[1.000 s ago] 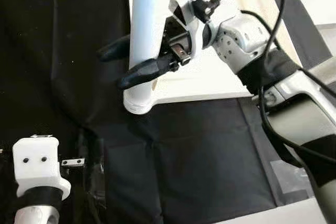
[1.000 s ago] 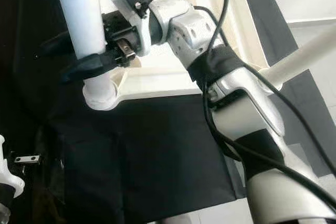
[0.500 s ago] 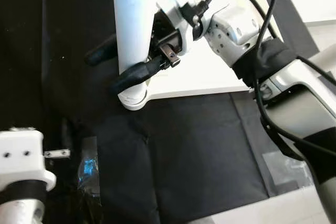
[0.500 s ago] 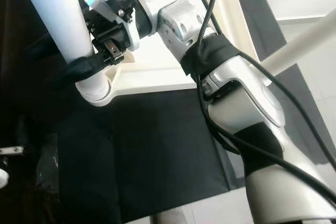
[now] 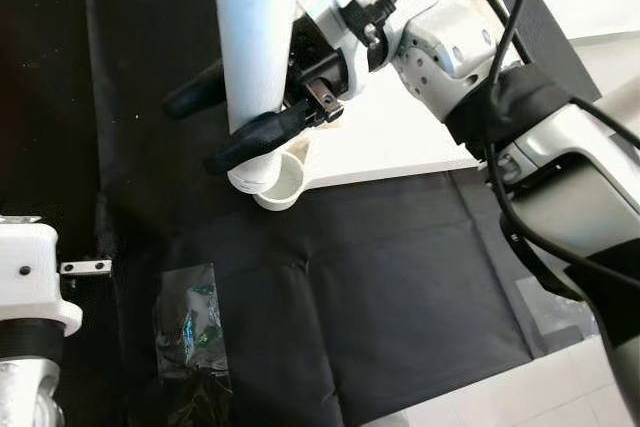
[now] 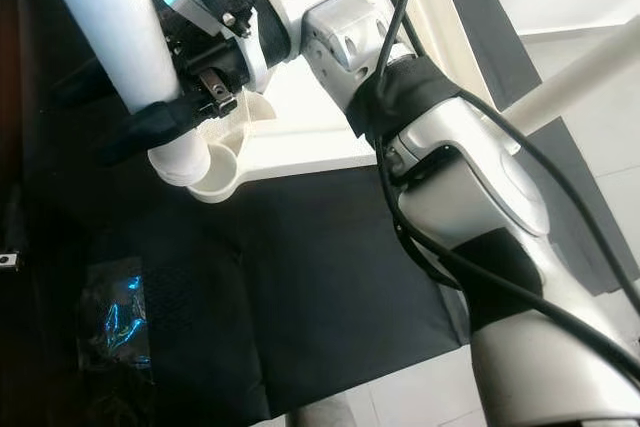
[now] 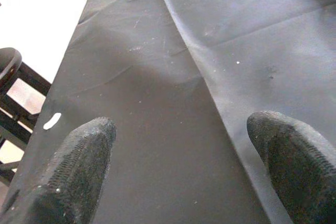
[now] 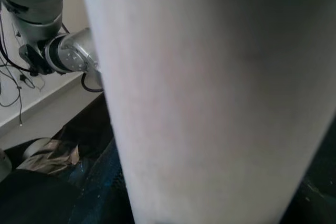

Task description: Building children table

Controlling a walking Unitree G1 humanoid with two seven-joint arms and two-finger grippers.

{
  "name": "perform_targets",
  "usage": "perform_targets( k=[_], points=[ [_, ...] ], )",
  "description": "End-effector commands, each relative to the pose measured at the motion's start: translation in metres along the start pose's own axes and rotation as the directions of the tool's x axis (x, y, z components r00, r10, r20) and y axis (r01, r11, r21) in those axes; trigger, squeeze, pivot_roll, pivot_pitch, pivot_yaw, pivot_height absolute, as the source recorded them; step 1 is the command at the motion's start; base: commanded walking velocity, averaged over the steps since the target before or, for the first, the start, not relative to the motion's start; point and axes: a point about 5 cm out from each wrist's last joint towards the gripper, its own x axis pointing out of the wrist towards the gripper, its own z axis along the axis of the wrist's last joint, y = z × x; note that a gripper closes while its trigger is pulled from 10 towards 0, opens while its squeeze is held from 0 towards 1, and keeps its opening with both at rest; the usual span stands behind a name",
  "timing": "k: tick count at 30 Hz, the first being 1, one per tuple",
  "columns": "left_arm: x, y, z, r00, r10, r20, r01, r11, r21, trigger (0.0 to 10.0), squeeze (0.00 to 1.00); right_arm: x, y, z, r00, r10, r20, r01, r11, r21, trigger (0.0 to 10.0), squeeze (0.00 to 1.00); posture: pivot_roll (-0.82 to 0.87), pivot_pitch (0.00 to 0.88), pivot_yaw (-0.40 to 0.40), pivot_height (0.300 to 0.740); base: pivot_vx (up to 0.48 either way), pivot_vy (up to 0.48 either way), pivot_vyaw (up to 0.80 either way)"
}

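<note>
Black cloth (image 5: 380, 287) covers most of the table, and on it, toward one o'clock in the head views, lies the cream table top (image 5: 400, 137) upside down, its round corner socket (image 6: 222, 179) at the near corner. Next in size is the white table leg (image 5: 255, 37), a stout tube held nearly upright at eleven o'clock, its lower end hanging just over the socket and slightly to nine o'clock of it, apparently not seated. Right gripper (image 5: 235, 119) is clenched round the leg low down, one black finger on each side, and the right wrist view looks straight onto the leg's pale surface (image 8: 210, 98).

Judging by its look, the leg is a stiff, light, smooth plastic or painted tube, so it could twist or slide in the fingers under a sideways push. A hold close to the lower end, as it has, gives good control of the tip, though a grasp nearer the middle would better resist tilting once the end meets the socket.

Left gripper (image 7: 184, 166) hangs idle at seven o'clock over the cloth with its fingers spread wide apart. Smallest, a clear plastic bag (image 5: 190, 332) lies on the cloth at seven o'clock, contents too unclear to name
</note>
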Motion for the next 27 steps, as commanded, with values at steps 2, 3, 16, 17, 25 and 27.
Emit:
perform_targets(
  k=[2,3,16,17,25,27],
  points=[
    [-0.002,-0.003,-0.003,1.000,-0.016,-0.020,0.016,1.000,0.005,10.0,0.00,-0.002,0.013,-0.032,0.997,0.032,-0.077,-0.022,0.993,0.120,10.0,0.00,-0.01,0.516,-0.200,0.740,0.000,0.000,0.00],
    [-0.001,-0.004,-0.002,1.000,-0.017,-0.018,0.017,1.000,0.003,10.0,0.00,-0.004,0.015,-0.032,0.997,0.027,-0.073,-0.018,0.992,0.124,10.0,0.00,-0.01,0.518,-0.200,0.740,0.000,0.000,0.00],
    [0.001,-0.008,0.001,1.000,-0.022,-0.002,0.022,0.999,-0.030,10.0,0.00,-0.016,0.022,-0.041,0.997,0.003,-0.078,0.011,0.983,0.181,10.0,0.00,-0.01,0.522,-0.191,0.740,0.000,0.000,0.00],
    [0.002,-0.008,0.001,1.000,-0.024,-0.001,0.024,0.999,-0.031,10.0,0.00,-0.016,0.022,-0.042,0.996,0.007,-0.084,0.009,0.983,0.185,10.0,0.00,-0.01,0.523,-0.191,0.740,0.000,0.000,0.00],
    [0.004,-0.006,0.002,1.000,-0.027,0.003,0.027,0.999,-0.026,10.0,0.00,-0.013,0.025,-0.042,0.996,0.035,-0.076,-0.019,0.979,0.203,10.0,0.00,-0.01,0.525,-0.191,0.740,0.000,0.000,0.00],
    [0.005,-0.006,0.003,1.000,-0.028,0.004,0.028,0.999,-0.027,10.0,0.00,-0.009,0.028,-0.042,0.996,0.063,-0.063,-0.049,0.976,0.213,10.0,0.00,-0.01,0.525,-0.189,0.740,0.000,0.000,0.00]
  ],
)
